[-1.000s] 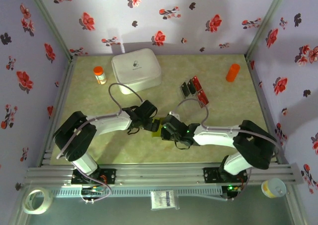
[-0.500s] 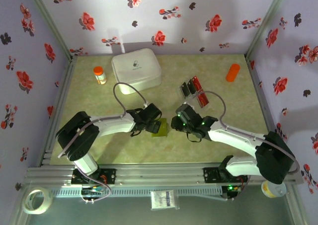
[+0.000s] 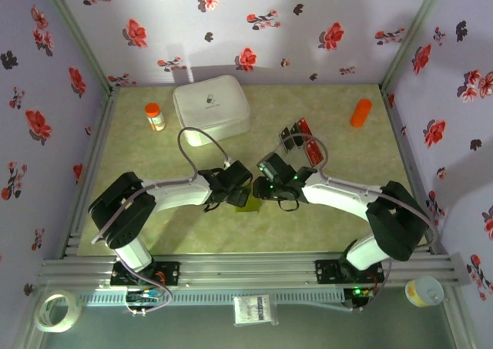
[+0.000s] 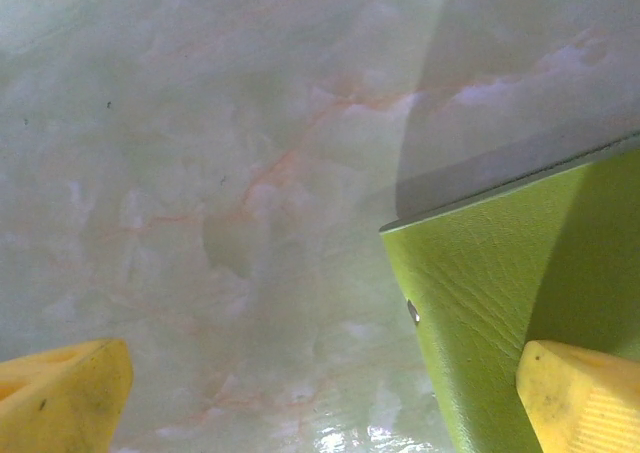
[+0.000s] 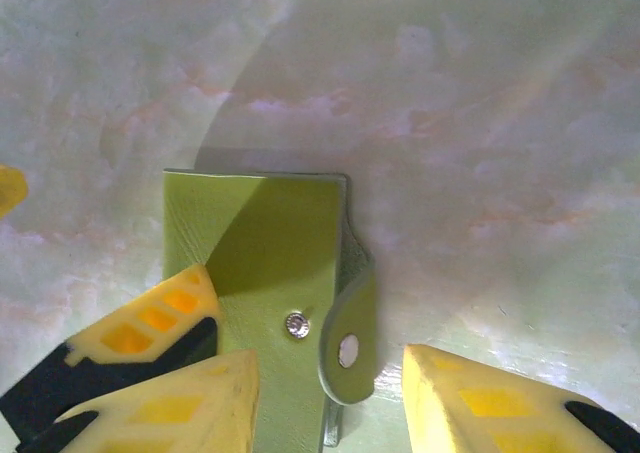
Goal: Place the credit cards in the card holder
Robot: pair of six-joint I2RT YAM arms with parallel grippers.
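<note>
The olive-green card holder point(image 3: 248, 203) lies flat on the table between the two grippers. In the right wrist view the card holder point(image 5: 260, 253) has its snap tab point(image 5: 350, 345) unfastened and curled up. My right gripper point(image 5: 330, 405) stands open around that tab, touching neither side of it. My left gripper point(image 4: 320, 398) is wide open; its right fingertip point(image 4: 580, 398) rests on the card holder point(image 4: 510, 293) and the other hangs over bare table. The red and black credit cards point(image 3: 302, 139) lie in a group at the back right, away from both grippers point(image 3: 240, 186) point(image 3: 266, 183).
A white rounded box point(image 3: 211, 106) stands at the back, with an orange-capped bottle point(image 3: 155, 116) to its left. An orange cylinder point(image 3: 360, 112) stands at the back right. Flowered walls close in three sides of the table.
My right gripper has let go and opened, swung right off the holder, then come back over its tab. The left gripper only turned slightly, staying open on the holder.
</note>
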